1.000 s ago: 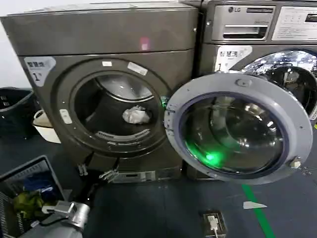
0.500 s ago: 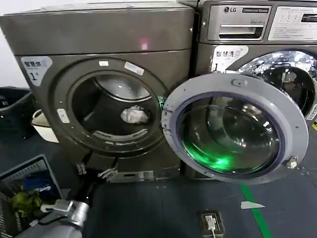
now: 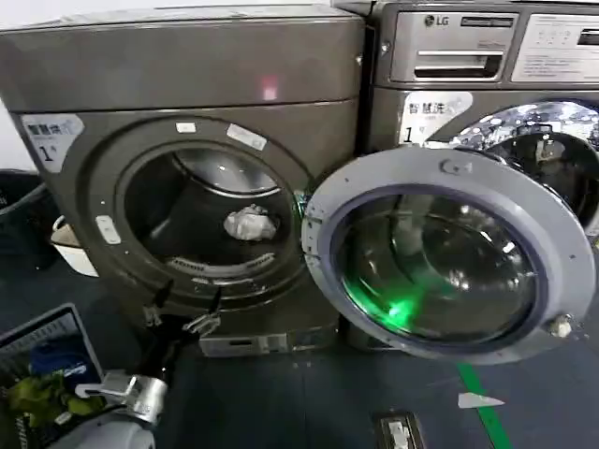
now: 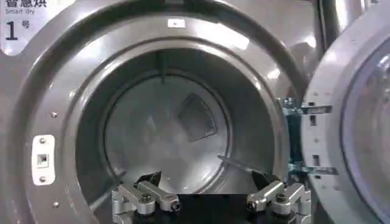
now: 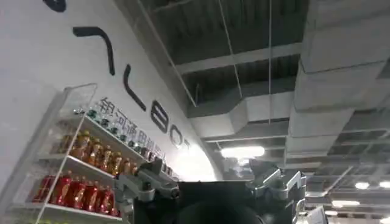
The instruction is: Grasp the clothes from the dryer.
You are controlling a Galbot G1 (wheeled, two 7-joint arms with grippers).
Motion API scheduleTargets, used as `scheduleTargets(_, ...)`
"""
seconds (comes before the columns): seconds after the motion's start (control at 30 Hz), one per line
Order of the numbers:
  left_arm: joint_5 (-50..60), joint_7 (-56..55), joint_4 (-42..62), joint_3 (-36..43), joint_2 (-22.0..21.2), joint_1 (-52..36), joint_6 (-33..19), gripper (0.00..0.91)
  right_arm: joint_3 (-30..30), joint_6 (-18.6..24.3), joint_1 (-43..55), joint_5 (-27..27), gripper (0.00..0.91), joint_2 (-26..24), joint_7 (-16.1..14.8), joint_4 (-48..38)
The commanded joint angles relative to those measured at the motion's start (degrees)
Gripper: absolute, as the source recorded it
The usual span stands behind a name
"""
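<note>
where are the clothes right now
In the head view, the clothes sit as a small white-grey wad inside the dryer drum, low and toward the right of the round opening, just left of the open door.

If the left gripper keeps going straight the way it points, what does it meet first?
The left gripper, open, points into the dryer opening. The way looks free up to the drum's rear wall, though depth is unclear; the clothes seem below its line.
</note>
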Motion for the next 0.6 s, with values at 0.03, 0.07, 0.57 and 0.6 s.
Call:
scheduleTargets(0.03,0.0,-0.2,0.1,0.0,0.0,-0.1,0.2,0.907,0.0,1.1,0.0,0.1,0.907,0.1,-0.2,0.0)
scheduleTargets(0.07,-0.1,-0.4,0.2,0.0,0.0,-0.2,0.3,0.907,0.0,1.1,0.0,0.1,0.907,0.2,-0.2,0.0)
scheduleTargets(0.57,-0.4,-1.7,0.3,-0.1,0.3,-0.4,0.8,0.907,-0.1,1.2,-0.2,0.1,0.907,0.6,0.0,0.8)
scheduleTargets(0.6,-0.4,-1.9,0.3,0.0,0.3,-0.4,0.8,0.907,-0.1,1.2,-0.2,0.1,0.907,0.6,0.0,0.7)
